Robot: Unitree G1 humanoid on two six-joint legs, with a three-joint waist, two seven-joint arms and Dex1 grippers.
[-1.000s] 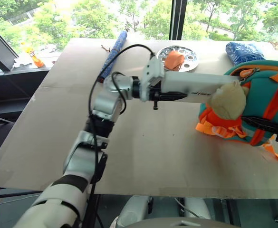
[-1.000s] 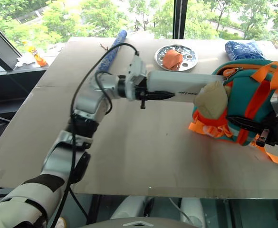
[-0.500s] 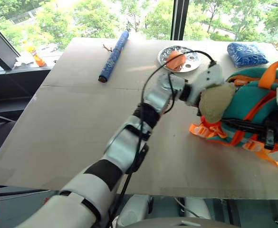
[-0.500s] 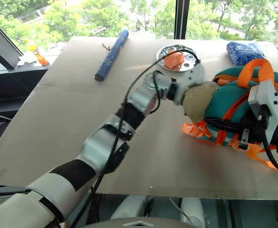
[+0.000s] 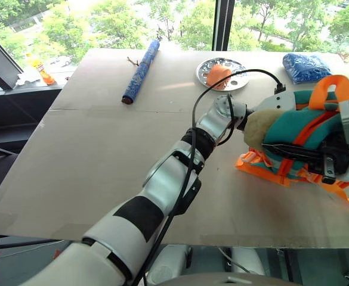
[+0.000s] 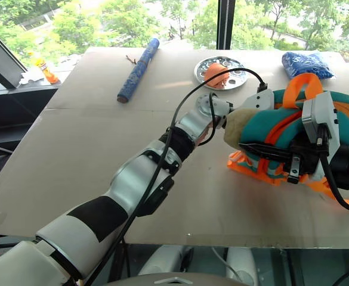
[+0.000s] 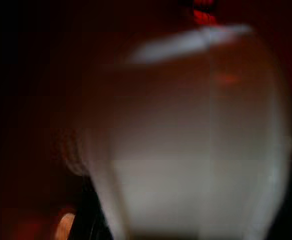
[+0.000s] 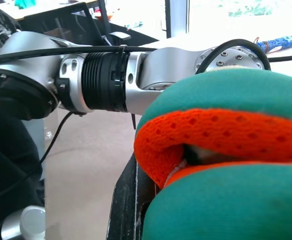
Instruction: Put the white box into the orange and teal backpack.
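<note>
The orange and teal backpack [image 5: 293, 128] lies on its side at the table's right, its beige plush charm [image 5: 256, 128] at the open end. My left arm reaches across into that opening; its wrist [image 5: 228, 110] shows, and the gripper beyond it is hidden inside the bag. In the left wrist view the white box [image 7: 190, 150] sits close in front, in the bag's dark reddish inside. My right gripper [image 5: 275, 148] is shut on the backpack's front edge, with teal and orange fabric [image 8: 225, 140] pinched beside its black finger [image 8: 128, 200].
A blue patterned rolled tube [image 5: 141, 71] lies at the back left. A round silver plate [image 5: 237, 77] holding an orange piece [image 5: 219, 74] and a blue bag [image 5: 305, 67] lie at the back right. Bare tabletop [image 5: 102, 155] spreads to the left of the backpack.
My left arm has swung right and pushed the white box out of sight into the backpack. The right gripper has brought the backpack a little to the left.
</note>
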